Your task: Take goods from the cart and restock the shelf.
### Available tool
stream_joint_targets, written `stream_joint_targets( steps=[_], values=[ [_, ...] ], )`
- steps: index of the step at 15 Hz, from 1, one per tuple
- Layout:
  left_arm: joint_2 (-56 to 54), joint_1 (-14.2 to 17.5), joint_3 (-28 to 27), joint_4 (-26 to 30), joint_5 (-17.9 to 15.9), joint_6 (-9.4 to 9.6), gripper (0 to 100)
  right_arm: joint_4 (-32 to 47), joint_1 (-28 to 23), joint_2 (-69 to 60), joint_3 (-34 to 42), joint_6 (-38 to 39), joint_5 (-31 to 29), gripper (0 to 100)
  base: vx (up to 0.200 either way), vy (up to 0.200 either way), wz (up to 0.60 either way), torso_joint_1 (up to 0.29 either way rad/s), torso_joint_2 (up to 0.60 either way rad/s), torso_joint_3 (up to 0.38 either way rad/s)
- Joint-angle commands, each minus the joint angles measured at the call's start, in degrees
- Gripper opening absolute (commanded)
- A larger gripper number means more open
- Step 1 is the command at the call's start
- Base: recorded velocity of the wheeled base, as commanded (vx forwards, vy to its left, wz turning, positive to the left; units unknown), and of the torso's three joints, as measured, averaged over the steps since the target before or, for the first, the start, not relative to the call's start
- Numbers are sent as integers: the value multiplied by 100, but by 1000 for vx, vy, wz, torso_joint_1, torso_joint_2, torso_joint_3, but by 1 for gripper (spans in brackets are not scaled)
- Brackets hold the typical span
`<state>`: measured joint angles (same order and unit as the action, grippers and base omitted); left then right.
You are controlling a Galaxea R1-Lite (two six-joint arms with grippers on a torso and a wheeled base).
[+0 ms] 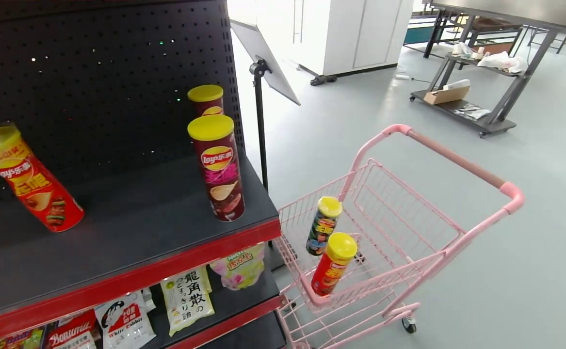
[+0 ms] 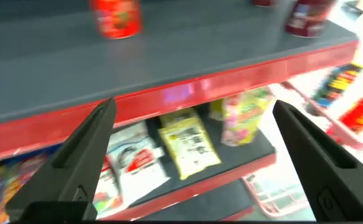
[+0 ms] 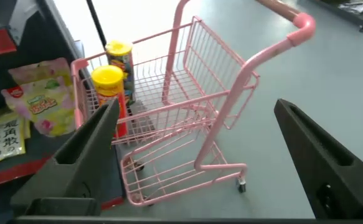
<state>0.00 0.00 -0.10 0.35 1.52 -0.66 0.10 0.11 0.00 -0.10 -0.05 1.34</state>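
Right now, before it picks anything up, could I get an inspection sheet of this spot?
Surface: dark shelf board with red front edge.
Job's things: red crisp can, front maroon can and rear maroon can, all yellow-lidded, on the board; dark can and red cart can in the pink wire cart.
Clutter: snack bags on the lower shelf.
Grippers: left gripper and right gripper open, empty.
Cables: perhaps a thin line on the far floor.
Surroundings: grey floor, white cabinet, panel on a stand.
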Motion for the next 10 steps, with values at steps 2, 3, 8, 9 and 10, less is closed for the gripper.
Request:
stream_joint_targets(
  steps=[2,3,8,9,10],
  values=[
    [9,0,1,0,6,-4,100,-1,7,0,1,-13,-2,100,0,0,0,0,0,0],
    [9,0,1,0,6,-4,100,-1,7,0,1,-13,-20,100,0,0,0,0,0,0],
    [9,0,1,0,6,-4,100,-1,7,0,1,-13,-29,100,0,0,0,-102,253,145],
    [9,0,1,0,6,-4,100,-1,7,0,1,-13,-29,100,0,0,0,-134,344,198],
    [9,0,1,0,6,-4,100,-1,7,0,1,-13,-29,100,0,0,0,-139,339,193]
  ],
)
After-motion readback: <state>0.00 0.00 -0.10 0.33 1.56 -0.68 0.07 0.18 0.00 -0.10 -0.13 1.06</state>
